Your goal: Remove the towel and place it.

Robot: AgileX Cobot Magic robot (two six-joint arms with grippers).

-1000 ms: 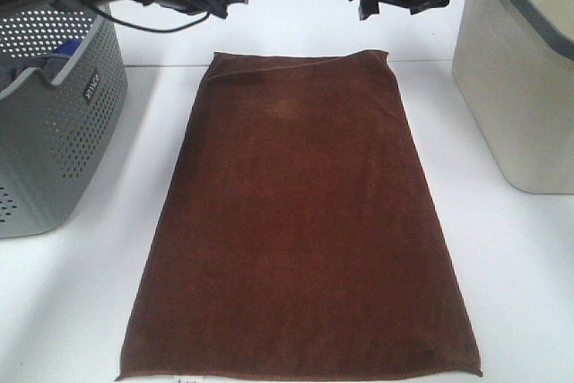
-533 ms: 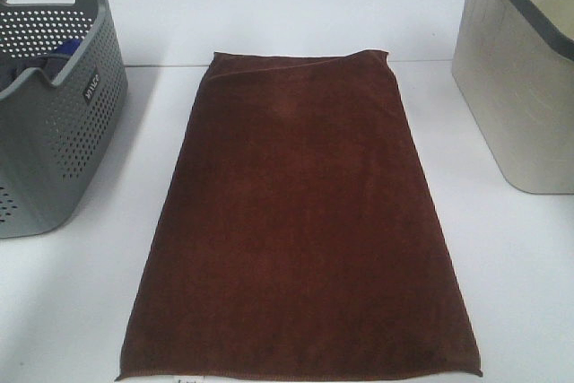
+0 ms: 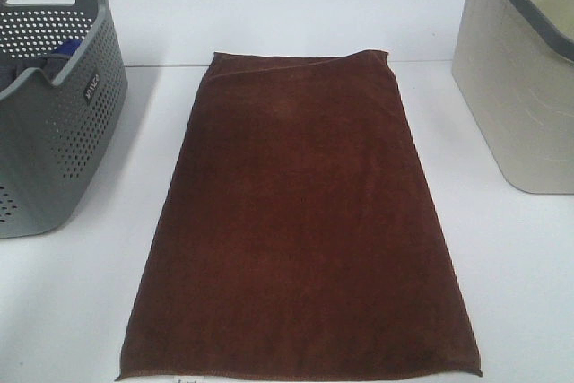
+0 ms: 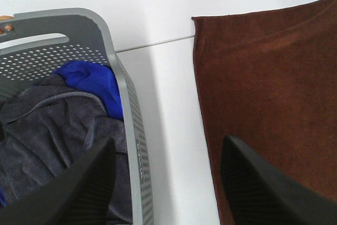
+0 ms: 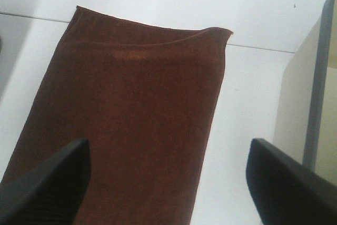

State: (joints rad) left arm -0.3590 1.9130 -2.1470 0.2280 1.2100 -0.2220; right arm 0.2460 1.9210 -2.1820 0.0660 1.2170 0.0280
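Towel (image 3: 300,221) beside clothes-filled grey basket (image 3: 85,123)

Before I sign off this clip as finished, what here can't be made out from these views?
- Beige bin: inside hidden by its own wall, exterior high view; cut by the edge, right wrist view.
- Grey basket: lower contents buried under the grey cloth and blue cloth, left wrist view.
- Towel: near hem meets the frame's bottom edge, exterior high view.

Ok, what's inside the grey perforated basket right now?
The grey perforated basket holds a dark grey garment with a blue cloth bunched against its wall. Whatever lies beneath them is covered. The brown towel lies outside, flat on the table.
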